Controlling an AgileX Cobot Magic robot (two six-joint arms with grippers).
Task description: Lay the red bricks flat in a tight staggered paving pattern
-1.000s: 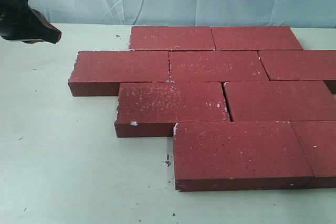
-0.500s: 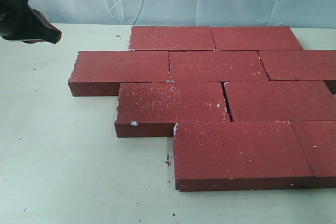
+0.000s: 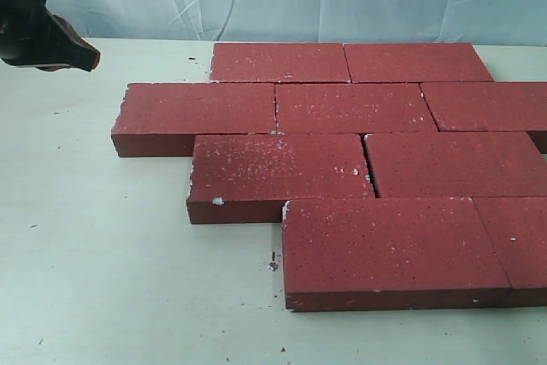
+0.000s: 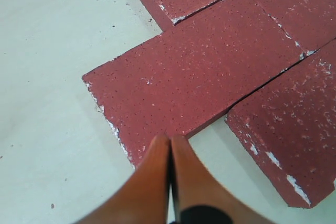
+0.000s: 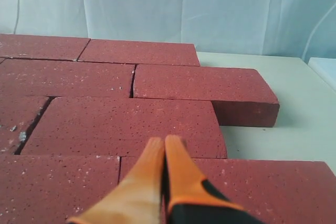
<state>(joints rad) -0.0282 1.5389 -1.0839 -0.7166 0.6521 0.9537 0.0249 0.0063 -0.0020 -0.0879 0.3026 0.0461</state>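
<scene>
Fig.: No change vs. 1 s ago; bricks (image 3: 342, 160) and both arms static. Nine bricks lie flat in four staggered rows on the tabletop (image 3: 102, 254), from far edge to near-right corner. Joints mostly tight; slim seam open in 3rd row. L gripper (image 4: 169, 144) pressed together, empty, near far-left corner. R gripper (image 5: 164, 142) likewise pressed together, empty, over right-side bricks. Judgement: paving approx. complete, arms idle.

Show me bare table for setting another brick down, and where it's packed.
Bare table runs along the left of the red bricks, widest beside the front brick; a thin strip lies before it. Centre and right are packed edge to edge.
</scene>
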